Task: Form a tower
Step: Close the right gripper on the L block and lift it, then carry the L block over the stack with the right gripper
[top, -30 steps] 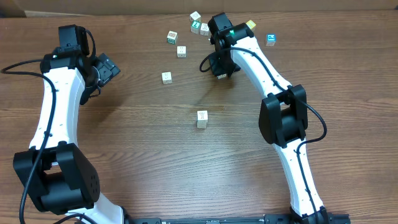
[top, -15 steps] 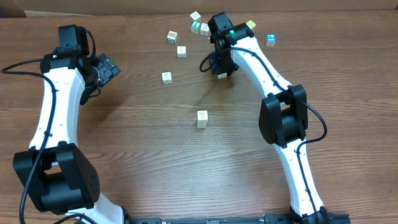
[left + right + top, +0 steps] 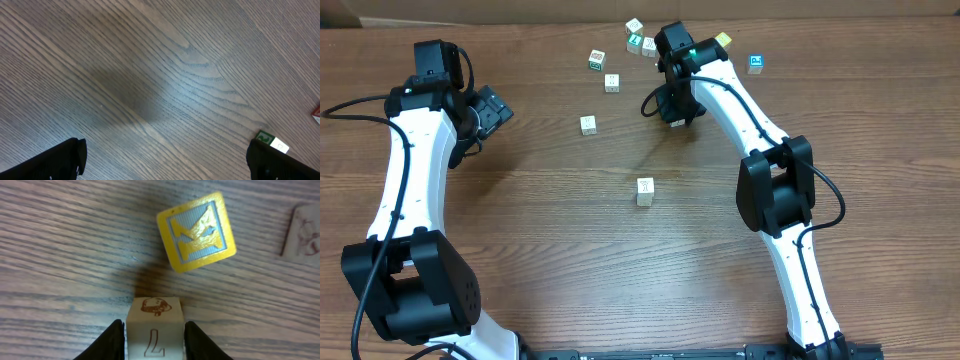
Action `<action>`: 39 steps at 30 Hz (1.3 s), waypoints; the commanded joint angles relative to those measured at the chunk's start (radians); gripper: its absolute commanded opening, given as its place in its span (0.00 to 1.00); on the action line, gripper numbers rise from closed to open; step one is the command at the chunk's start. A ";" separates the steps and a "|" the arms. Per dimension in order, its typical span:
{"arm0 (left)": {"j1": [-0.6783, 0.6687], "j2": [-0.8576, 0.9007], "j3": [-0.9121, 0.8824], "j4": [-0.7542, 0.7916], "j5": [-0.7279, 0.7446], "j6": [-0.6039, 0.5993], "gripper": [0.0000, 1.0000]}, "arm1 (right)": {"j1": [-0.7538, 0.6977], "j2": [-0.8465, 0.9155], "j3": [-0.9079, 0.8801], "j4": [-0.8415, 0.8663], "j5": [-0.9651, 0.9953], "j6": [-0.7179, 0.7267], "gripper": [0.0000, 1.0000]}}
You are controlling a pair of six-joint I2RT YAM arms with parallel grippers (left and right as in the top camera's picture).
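The tower point(image 3: 644, 191) is a short, narrow stack of cream letter cubes standing alone at the table's middle. My right gripper point(image 3: 677, 114) is well behind it, to the upper right. In the right wrist view that gripper point(image 3: 154, 337) is closing on a cream cube point(image 3: 155, 325) with a brown letter and drawing, its black fingers point(image 3: 112, 340) close against both sides. The cube looks low over the wood. My left gripper point(image 3: 492, 110) sits far left. Its jaws point(image 3: 167, 165) are wide open over bare table.
A yellow-framed K cube point(image 3: 197, 232) lies just beyond the cube between the right fingers, and a cream one point(image 3: 305, 230) at the right edge. Several loose cubes are scattered at the back point(image 3: 597, 59), point(image 3: 611, 82), point(image 3: 588, 124), with a blue-faced one point(image 3: 755, 64). A green-edged cube point(image 3: 272, 141) lies by my left finger.
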 commanded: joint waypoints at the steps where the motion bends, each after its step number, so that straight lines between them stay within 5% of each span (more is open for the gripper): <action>1: -0.003 0.007 0.020 0.002 0.001 0.002 0.99 | 0.000 -0.037 -0.021 0.007 0.000 0.003 0.33; 14: -0.003 0.007 0.020 0.002 0.001 0.002 1.00 | 0.000 -0.245 0.032 -0.039 0.002 0.014 0.23; 25: -0.003 0.007 0.020 0.002 0.001 0.002 1.00 | 0.013 -0.536 0.031 -0.300 0.007 0.244 0.23; 39: -0.003 0.007 0.020 0.002 0.001 0.002 1.00 | 0.193 -0.543 -0.158 -0.422 0.007 0.477 0.24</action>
